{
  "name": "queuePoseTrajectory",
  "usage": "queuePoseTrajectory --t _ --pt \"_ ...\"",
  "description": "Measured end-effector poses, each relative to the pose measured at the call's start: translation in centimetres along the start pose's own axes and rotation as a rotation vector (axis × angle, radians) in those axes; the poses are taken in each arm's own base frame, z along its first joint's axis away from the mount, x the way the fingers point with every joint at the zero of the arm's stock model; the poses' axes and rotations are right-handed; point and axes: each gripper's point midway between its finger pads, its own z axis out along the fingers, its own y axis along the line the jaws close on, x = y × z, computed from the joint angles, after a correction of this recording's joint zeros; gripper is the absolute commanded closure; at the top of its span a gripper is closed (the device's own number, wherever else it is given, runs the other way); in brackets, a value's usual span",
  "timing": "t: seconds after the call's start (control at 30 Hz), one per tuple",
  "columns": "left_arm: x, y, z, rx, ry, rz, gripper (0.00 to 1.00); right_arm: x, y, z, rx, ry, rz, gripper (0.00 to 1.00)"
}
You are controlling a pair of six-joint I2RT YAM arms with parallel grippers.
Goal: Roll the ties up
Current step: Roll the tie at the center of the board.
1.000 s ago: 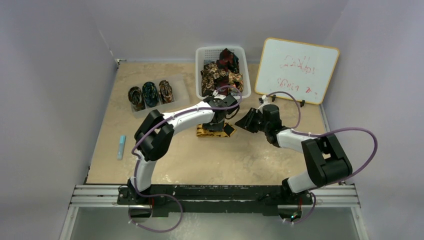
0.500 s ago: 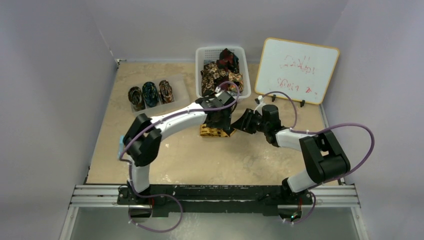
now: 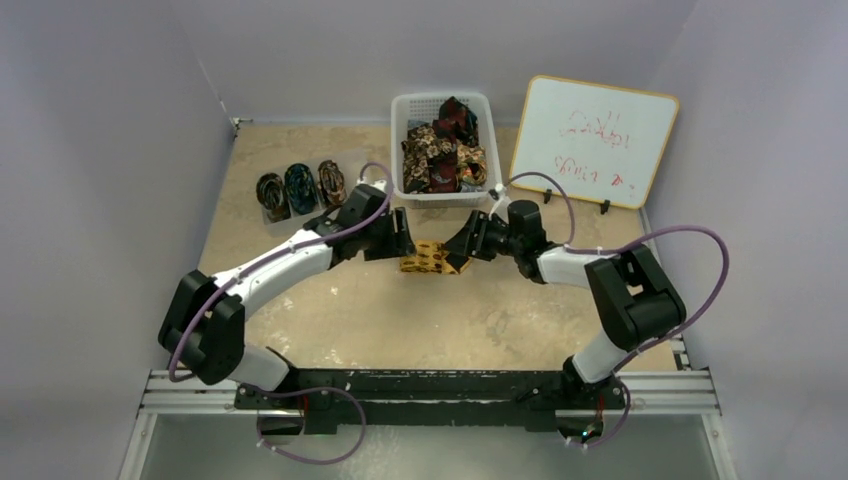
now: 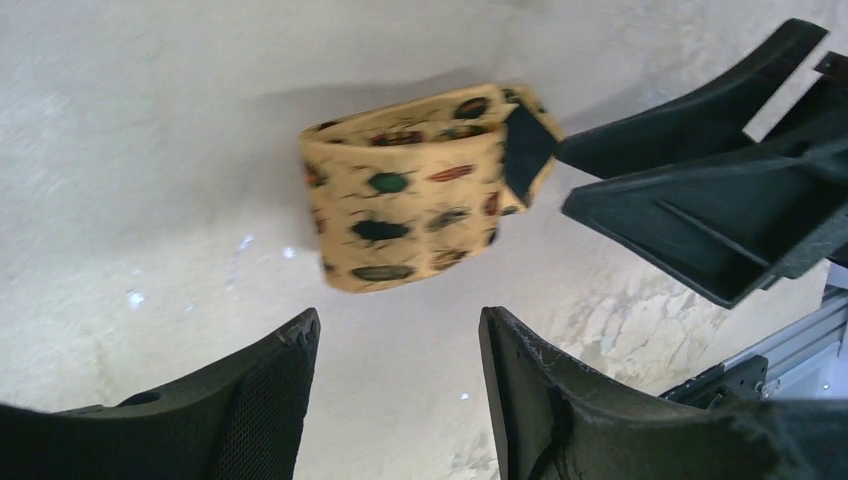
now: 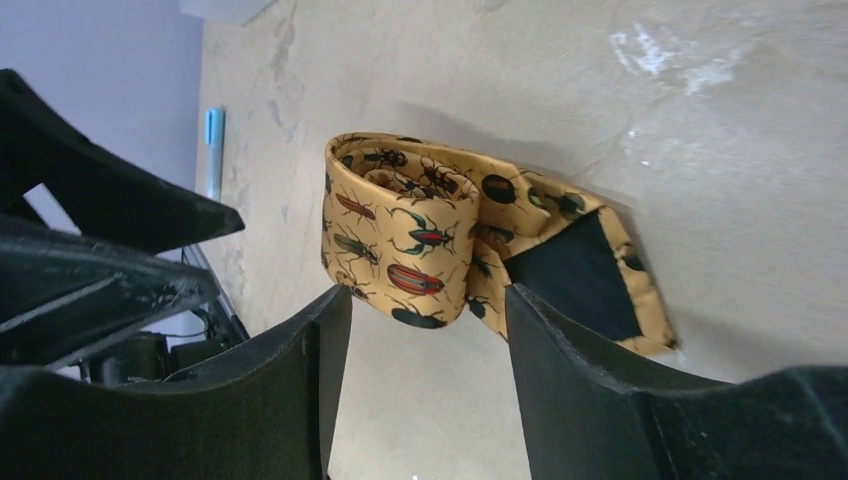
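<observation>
A golden-yellow tie (image 3: 428,259) printed with beetles lies rolled on the table between my two grippers, its dark-lined tip loose at one side. My left gripper (image 3: 404,242) stands open just to its left; in the left wrist view the roll (image 4: 415,200) sits a little ahead of the empty gripper (image 4: 398,325). My right gripper (image 3: 462,246) is open on the other side, and the roll (image 5: 410,235) lies right at the fingertips of the gripper (image 5: 428,300), ungripped. More ties (image 3: 443,152) are heaped in a white basket (image 3: 440,97).
Three rolled ties (image 3: 300,187) stand in a clear tray (image 3: 356,165) at the back left. A whiteboard (image 3: 595,140) leans at the back right. A blue marker (image 5: 213,148) lies on the table to the left.
The left arm has swung from above the tie to its left side and risen. The right gripper slid in closer to the roll. Both grippers have opened wider, and the roll is uncovered.
</observation>
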Motion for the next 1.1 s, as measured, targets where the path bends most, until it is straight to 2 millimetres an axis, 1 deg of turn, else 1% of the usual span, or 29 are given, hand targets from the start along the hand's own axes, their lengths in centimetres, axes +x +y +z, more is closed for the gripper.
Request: queuePoseTrajectory --t 0.07,0.1,0.17,0.23,0.4,0.63,0.8,0.93,1.1 --pt "0.3 2.2 0.1 0.0 0.01 -0.047 0.42 0.6 0.2 0.9 -0.007 0.028 -0.005 0.43" --pt "0.5 2.8 0.1 0.004 0.012 -0.062 0.42 0.8 0.3 1.3 -0.009 0.04 -0.006 0.43" --pt "0.8 3.6 -0.1 0.023 0.017 -0.086 0.42 1.3 0.4 2.1 -0.014 0.067 -0.011 0.47" --pt "0.8 4.0 -0.3 0.056 0.014 -0.107 0.42 1.4 0.6 3.0 -0.019 0.085 -0.02 0.53" --pt "-0.1 4.3 -0.7 0.127 -0.006 -0.137 0.42 1.4 1.0 4.0 -0.02 0.097 -0.041 0.56" --pt "-0.5 3.4 -0.5 0.205 -0.006 -0.136 0.42 2.0 -0.3 4.2 0.027 0.118 -0.041 0.66" --pt "-0.1 3.3 0.7 0.246 0.013 -0.136 0.43 2.2 -1.0 4.4 0.047 0.125 -0.037 0.72" --pt "0.7 3.3 2.3 0.277 0.043 -0.143 0.42 2.3 -1.4 4.7 0.055 0.13 -0.033 0.73" --pt "1.6 3.4 3.4 0.309 0.054 -0.166 0.42 2.1 -1.9 4.7 0.054 0.13 -0.027 0.75"
